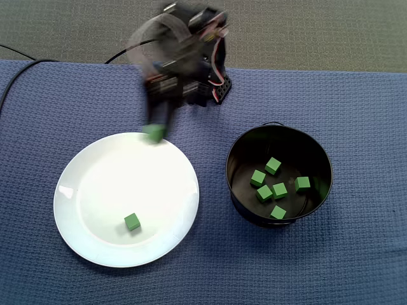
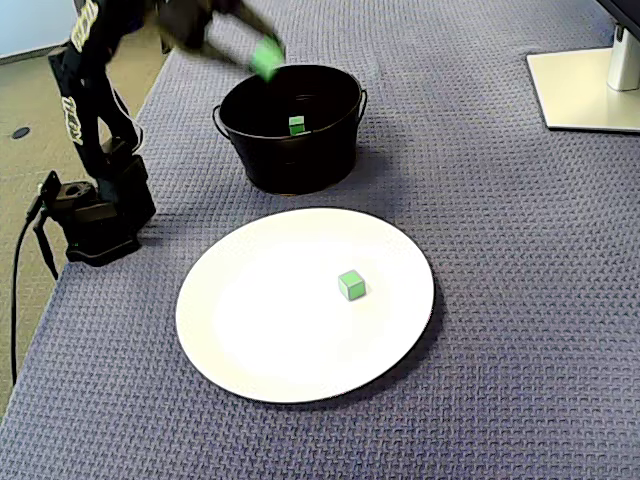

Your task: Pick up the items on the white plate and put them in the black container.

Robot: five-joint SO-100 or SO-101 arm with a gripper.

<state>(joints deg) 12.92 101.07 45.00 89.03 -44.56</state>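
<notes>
A white plate [image 1: 95, 210] [image 2: 260, 340] lies on the blue cloth with one green cube [image 1: 132, 222] [image 2: 351, 285] on it. My gripper [image 1: 154, 131] [image 2: 264, 56] is blurred by motion and is shut on another green cube [image 1: 153, 133] [image 2: 266, 57], held in the air. In one fixed view that cube hangs over the plate's far rim; in the other it sits just above the left part of the black container's rim. The black container [image 1: 238, 190] [image 2: 290, 165] holds several green cubes [image 1: 271, 187], of which only one [image 2: 297, 124] shows from the side.
The arm's black base [image 2: 95, 215] [image 1: 216, 86] stands at the cloth's edge, with a cable [image 1: 19, 67] [image 2: 18, 290] trailing off it. A white monitor foot [image 2: 585, 90] sits at the far right corner in one fixed view.
</notes>
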